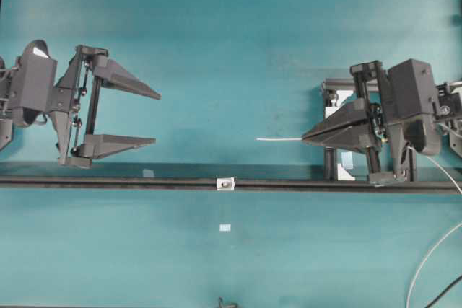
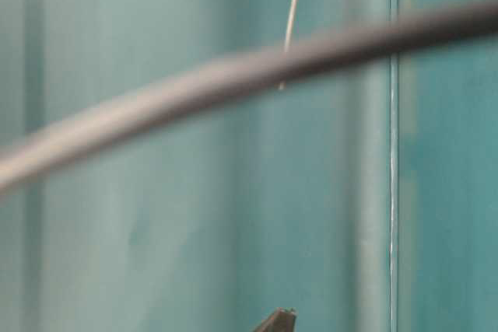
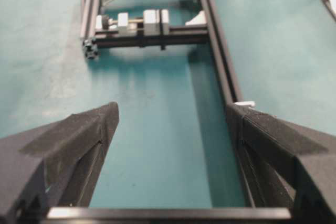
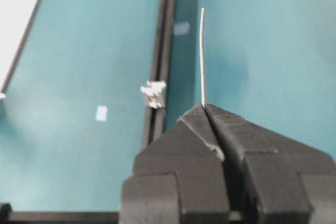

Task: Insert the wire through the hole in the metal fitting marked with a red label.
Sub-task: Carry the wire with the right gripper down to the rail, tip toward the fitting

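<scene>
Hole [image 1: 227, 185] too small, fitting [image 4: 153, 93] blurry

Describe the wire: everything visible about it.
The wire is thin, stiff-looking, silver-grey, nearly straight with a slight bend toward its free tip. The right gripper is shut on one end; the rest juts out bare over the teal table, touching nothing else. It has not reached the metal fitting on the black rail.
</scene>
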You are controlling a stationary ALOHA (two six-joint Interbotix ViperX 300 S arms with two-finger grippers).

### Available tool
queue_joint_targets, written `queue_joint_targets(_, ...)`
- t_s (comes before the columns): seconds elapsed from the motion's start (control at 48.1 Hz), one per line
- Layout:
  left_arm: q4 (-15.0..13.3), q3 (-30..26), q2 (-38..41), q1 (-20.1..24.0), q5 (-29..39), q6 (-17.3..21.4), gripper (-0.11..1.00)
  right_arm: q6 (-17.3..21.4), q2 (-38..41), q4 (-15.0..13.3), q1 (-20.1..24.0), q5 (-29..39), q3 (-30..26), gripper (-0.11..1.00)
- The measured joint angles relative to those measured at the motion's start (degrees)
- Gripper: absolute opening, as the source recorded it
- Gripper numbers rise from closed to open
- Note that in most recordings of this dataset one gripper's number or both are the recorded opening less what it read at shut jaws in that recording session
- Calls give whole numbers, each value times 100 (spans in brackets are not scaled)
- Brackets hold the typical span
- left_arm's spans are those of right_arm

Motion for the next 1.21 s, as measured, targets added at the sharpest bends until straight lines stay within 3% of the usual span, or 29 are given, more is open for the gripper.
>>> queue_joint_targets(0.395, -88, 9, 62, -492, -290, 0, 54, 0, 677, 255, 475, -536, -123, -1)
queue_joint_targets(0.728, -158, 18, 483, -958, -492, -18, 54, -264, 1371, 817, 800, -1099, -264, -1)
queue_joint_targets(0.895, -299, 123, 773, -1046, -861, -105, 54, -800, 1617, 1608, 1002, -1450, -264, -1)
queue_joint_targets(1.019, -571, 299, 1046, -1099, -1424, -114, 54, -1406, 1811, 2391, 1266, -1846, -264, -1)
queue_joint_targets(1.207, -1125, 448, 1494, -1362, -2153, -132, 54, -2259, 2162, 3779, 1740, -2355, -211, -1)
